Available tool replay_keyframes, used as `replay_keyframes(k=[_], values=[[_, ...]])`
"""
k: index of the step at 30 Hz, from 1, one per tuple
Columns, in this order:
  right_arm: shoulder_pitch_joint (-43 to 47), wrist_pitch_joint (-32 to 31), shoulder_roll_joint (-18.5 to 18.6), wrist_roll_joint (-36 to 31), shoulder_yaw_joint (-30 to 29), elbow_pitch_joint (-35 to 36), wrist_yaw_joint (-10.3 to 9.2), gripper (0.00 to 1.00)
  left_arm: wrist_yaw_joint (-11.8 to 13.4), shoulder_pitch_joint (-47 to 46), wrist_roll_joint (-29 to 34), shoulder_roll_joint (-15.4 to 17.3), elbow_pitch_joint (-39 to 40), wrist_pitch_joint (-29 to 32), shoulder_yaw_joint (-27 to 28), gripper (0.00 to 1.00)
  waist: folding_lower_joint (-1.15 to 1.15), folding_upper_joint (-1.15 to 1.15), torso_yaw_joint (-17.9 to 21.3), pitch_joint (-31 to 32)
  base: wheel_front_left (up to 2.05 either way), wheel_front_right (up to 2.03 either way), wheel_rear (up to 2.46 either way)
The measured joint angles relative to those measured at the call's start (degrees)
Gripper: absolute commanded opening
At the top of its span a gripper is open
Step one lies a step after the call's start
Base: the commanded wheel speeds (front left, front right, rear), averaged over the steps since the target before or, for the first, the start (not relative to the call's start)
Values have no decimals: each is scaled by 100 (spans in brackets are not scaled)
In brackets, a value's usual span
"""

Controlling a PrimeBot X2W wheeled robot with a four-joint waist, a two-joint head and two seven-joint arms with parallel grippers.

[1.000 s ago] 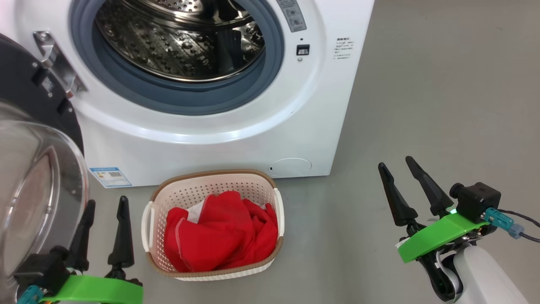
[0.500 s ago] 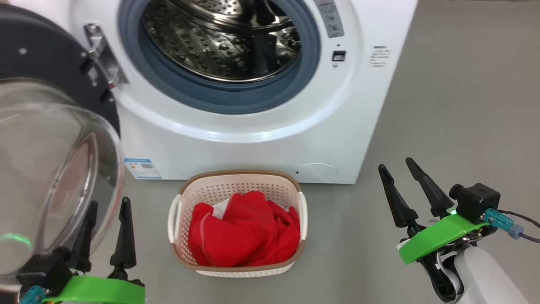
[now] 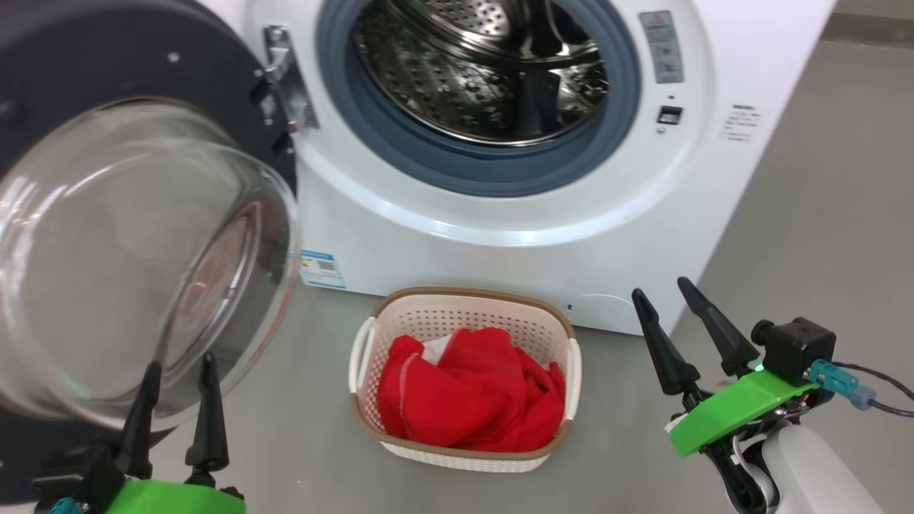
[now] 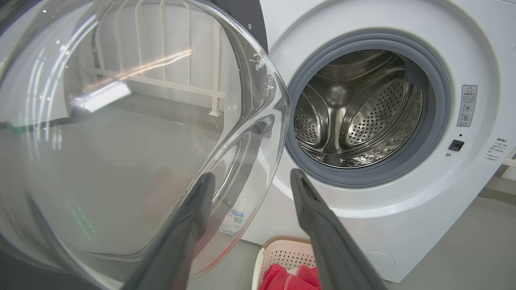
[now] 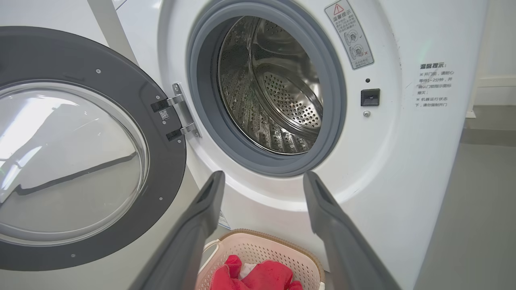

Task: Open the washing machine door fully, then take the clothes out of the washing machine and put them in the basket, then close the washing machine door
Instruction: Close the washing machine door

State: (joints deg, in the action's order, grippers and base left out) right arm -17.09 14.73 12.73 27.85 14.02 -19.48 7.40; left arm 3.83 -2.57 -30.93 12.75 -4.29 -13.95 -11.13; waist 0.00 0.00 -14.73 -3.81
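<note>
One blue sticker [image 3: 323,269] (illegible) marks the washing machine [image 3: 464,264].

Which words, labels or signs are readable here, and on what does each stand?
"温馨提示:", printed on the white box-shaped washing machine, right of its drum opening.
Smaller lines below it: too small to read.
Grey warning sticker: red triangle sign, text unreadable.
Small blue sticker: blurred.
</note>
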Motion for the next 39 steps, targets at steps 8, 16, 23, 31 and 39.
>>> replay_keyframes(k=[8, 16, 23, 31, 39], values=[[77, 0, 4, 7, 13, -33, 0, 100, 102, 3, 16, -11, -38, 0, -9, 100, 0, 0, -456, 75, 0, 0, 0], [77, 0, 4, 8, 13, -32, 0, 100, 191, 110, 16, -11, -53, 0, -9, 100, 0, 0, -877, 117, 0, 0, 0], [77, 0, 0, 8, 38, -33, 0, 100, 233, 142, 16, -10, -86, 0, -10, 100, 0, 0, -1137, 135, 0, 0, 0], [77, -1, 7, 9, 74, -37, 0, 100, 255, 142, 24, -10, -88, 0, -14, 100, 0, 0, -1317, 143, 0, 0, 0], [77, 0, 8, 55, 165, -46, 0, 100, 308, 146, 60, -7, -88, 0, -16, 100, 0, 0, -1373, 162, 0, 0, 0]])
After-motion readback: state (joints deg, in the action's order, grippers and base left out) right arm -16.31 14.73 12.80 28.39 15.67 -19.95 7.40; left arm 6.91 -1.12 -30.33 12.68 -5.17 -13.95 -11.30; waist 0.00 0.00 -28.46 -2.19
